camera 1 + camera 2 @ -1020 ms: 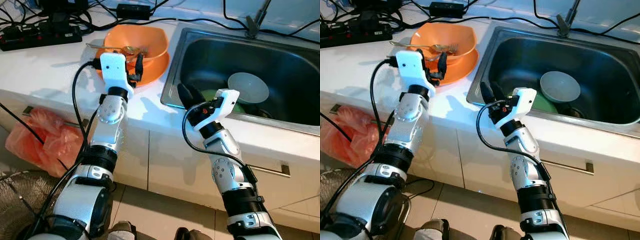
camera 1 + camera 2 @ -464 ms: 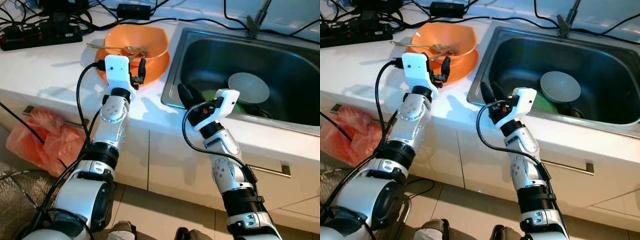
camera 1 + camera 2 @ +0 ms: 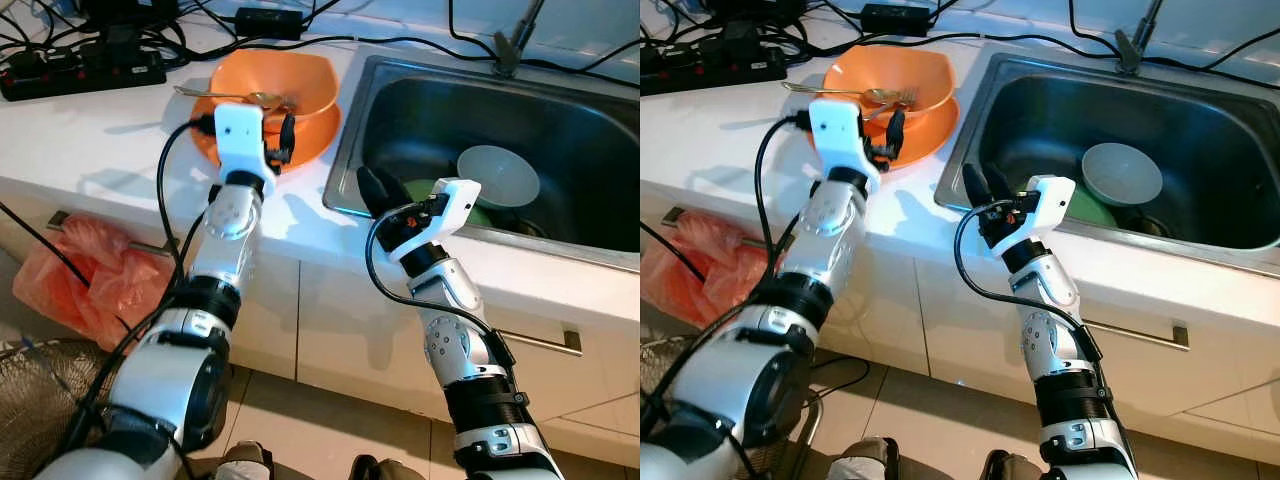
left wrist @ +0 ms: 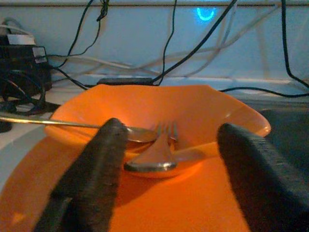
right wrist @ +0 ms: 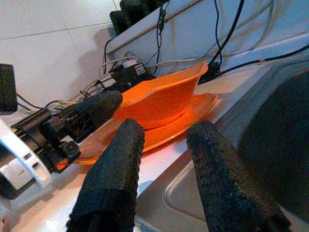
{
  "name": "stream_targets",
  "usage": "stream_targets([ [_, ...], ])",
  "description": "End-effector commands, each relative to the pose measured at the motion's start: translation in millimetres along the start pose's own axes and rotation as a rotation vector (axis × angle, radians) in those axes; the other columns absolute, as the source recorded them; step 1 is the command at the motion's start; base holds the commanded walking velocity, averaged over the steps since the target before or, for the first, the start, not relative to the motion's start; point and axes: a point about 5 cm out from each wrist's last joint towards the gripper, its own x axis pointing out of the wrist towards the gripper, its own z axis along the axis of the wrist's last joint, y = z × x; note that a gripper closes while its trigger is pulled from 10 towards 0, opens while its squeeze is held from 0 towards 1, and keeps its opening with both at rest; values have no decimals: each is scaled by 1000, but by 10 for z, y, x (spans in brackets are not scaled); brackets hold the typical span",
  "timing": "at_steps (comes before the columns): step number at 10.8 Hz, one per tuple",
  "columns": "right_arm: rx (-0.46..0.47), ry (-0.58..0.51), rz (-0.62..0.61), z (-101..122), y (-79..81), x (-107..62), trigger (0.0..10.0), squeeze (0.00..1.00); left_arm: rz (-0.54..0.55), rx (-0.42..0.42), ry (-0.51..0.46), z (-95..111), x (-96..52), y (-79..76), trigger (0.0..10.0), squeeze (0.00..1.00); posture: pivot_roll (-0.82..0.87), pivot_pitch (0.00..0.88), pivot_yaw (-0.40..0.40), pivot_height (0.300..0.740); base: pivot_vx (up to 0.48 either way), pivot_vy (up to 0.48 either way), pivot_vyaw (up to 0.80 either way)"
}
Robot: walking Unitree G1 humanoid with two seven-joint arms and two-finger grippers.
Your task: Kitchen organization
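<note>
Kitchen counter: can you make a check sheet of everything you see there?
Surface: white counter, steel sink at its right.
Job's things: orange bowl on orange plate, spoon and fork inside; grey bowl in sink.
Clutter: orange bag below.
End effectors: left end effector open over plate; right end effector open by sink edge.
Cables: black cables, power strip.
Surroundings: cabinet fronts, tiled floor.

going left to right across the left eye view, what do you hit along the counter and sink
black power strip → orange bowl on its orange plate, with the left gripper at the plate's near rim → right gripper at the sink's near left corner → white bowl down in the sink
</note>
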Motion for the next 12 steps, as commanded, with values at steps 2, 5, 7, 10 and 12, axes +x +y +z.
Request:
stream_targets([
  [2,1,10,-13,-7,-25,-7,10000,0,2,19,12,-1,21,-16,0,0,189,110,-47,740,0,0,0],
  [5,1,13,-16,-7,-36,-8,10000,0,12,24,17,5,38,-2,0,0,190,116,-50,740,0,0,0],
  [7,0,14,-19,-7,-43,-12,10000,0,22,26,19,7,44,7,0,0,191,121,-53,740,0,0,0],
  [10,0,16,-22,-10,-46,-14,10000,0,27,28,14,21,53,14,0,0,192,124,-53,740,0,0,0],
  [12,2,15,-26,-10,-51,-14,10000,0,29,31,9,26,53,16,0,0,192,127,-52,740,0,0,0],
])
